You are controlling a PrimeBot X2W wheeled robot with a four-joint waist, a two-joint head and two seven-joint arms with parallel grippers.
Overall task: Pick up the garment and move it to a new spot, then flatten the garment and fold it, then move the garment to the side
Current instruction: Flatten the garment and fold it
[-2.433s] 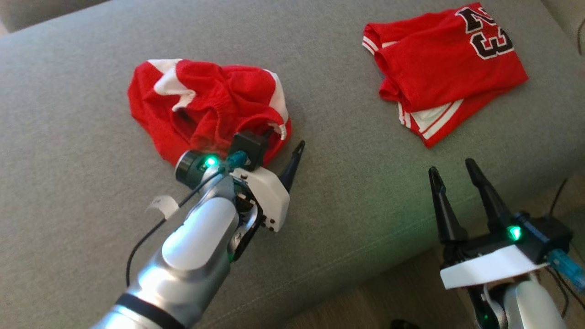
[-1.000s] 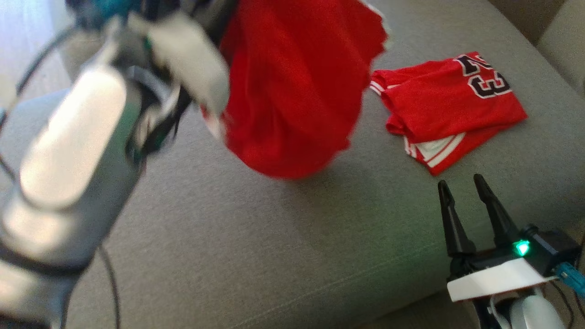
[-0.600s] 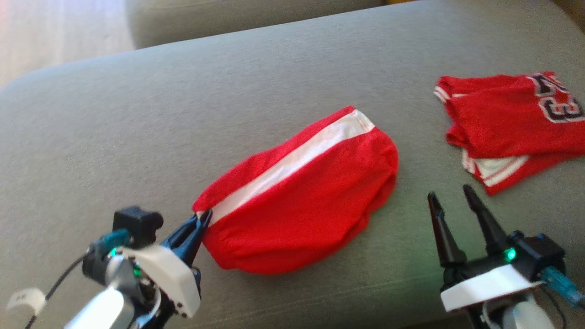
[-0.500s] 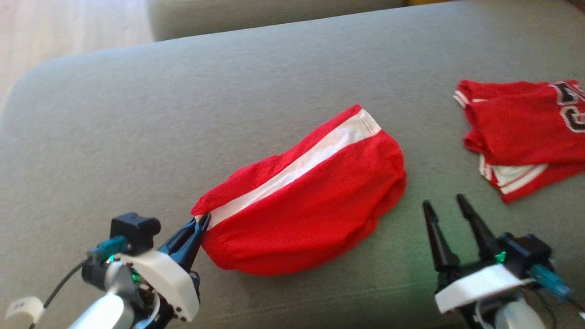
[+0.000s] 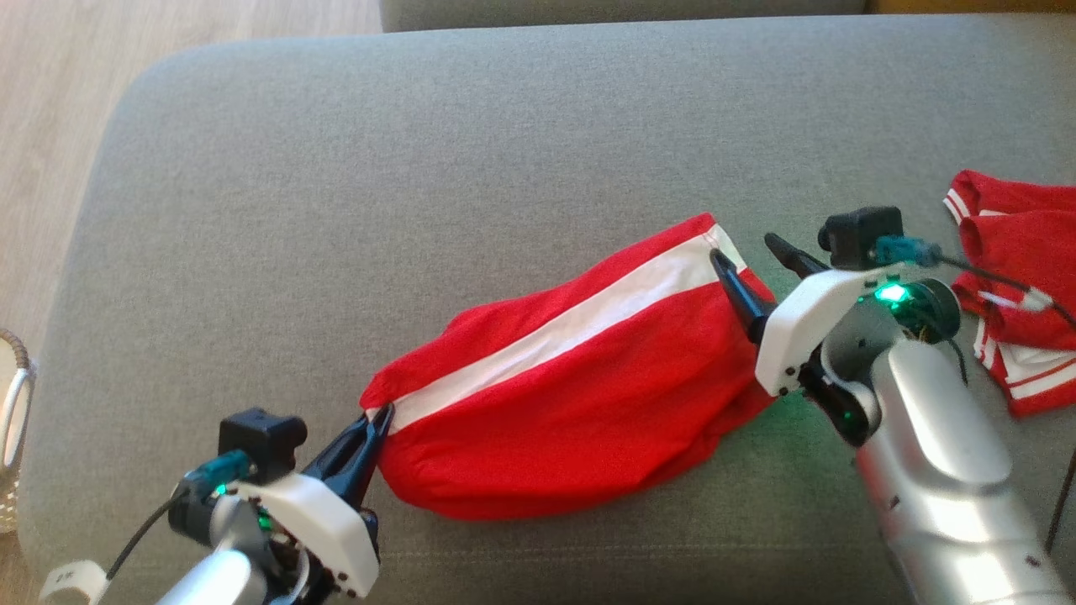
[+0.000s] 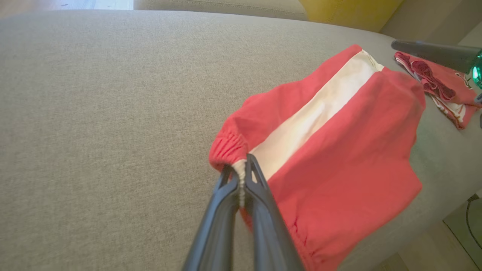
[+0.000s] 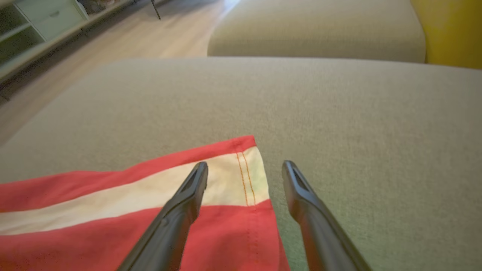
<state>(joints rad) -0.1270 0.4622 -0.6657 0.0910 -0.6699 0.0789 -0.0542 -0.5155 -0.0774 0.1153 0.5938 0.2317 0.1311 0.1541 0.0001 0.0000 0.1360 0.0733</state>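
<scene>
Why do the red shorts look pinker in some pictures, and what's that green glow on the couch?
Head view: shorts deep red and sharp, with a green glow on the couch below the green light behind the right gripper. Left wrist view: washed out, shorts pinkish, couch beige. Right wrist view: same pale tint, far room soft.

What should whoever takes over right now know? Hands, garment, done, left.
Left hand: shut on the shorts at the waistband corner.
Right hand: open, poised over the hem end, gripping nothing.
Shorts lie stretched out on the couch; a folded jersey sits apart, to their right.
Done: shorts lifted from a crumpled heap and laid out long.
Left: flatten, fold, move aside.
</scene>
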